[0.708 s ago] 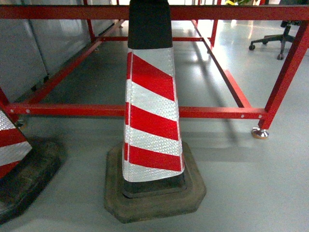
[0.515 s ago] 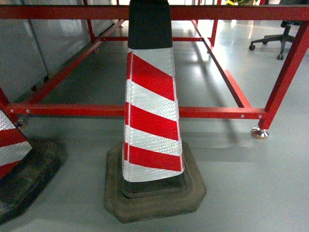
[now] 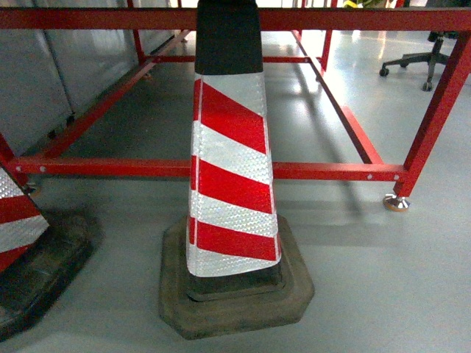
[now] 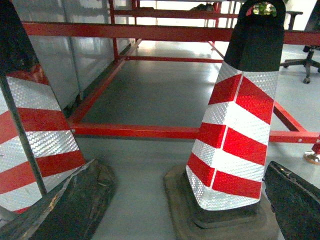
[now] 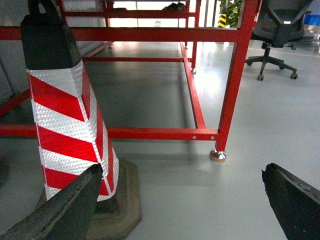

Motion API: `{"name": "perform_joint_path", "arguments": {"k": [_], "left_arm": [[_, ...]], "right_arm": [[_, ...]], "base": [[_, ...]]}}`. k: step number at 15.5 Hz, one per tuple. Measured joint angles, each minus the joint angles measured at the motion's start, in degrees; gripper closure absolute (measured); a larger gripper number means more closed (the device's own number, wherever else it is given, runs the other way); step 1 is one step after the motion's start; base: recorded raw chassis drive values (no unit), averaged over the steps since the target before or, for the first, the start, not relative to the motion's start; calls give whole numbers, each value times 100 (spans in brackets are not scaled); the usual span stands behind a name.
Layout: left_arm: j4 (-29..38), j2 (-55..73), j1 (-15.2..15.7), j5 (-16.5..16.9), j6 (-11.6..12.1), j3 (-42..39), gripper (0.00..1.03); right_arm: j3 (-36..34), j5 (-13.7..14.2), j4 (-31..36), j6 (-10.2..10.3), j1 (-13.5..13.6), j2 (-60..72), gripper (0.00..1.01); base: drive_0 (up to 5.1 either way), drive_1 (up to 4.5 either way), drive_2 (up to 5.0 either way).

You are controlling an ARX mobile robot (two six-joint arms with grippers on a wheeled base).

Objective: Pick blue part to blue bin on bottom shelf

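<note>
Neither the blue part, the blue bin nor the steel bottom shelf shows in any view. Your left gripper [image 4: 182, 200] and right gripper [image 5: 182, 197] hang spread and empty. Drive forward carelessly and you risk hitting the red-and-white striped traffic cone [image 3: 229, 176] or red steel frame [image 3: 324, 170].

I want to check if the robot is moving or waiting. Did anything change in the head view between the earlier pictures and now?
Nothing visibly changed. The striped traffic cone, the second cone at the left edge and the red metal frame behind them sit in the same places in the head view, and no gripper shows there.
</note>
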Motion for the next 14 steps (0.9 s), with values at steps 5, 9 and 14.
{"name": "perform_joint_path", "arguments": {"k": [5,9,14], "left_arm": [[0,0,0,0,0,0,5],[0,0,0,0,0,0,5],[-15,0,0,0,-2,0,5]], "right_arm": [[0,0,0,0,0,0,3],[0,0,0,0,0,0,3],[0,0,-4,0,0,0,3]], "base": [[0,0,0],[0,0,0],[0,0,0]]}}
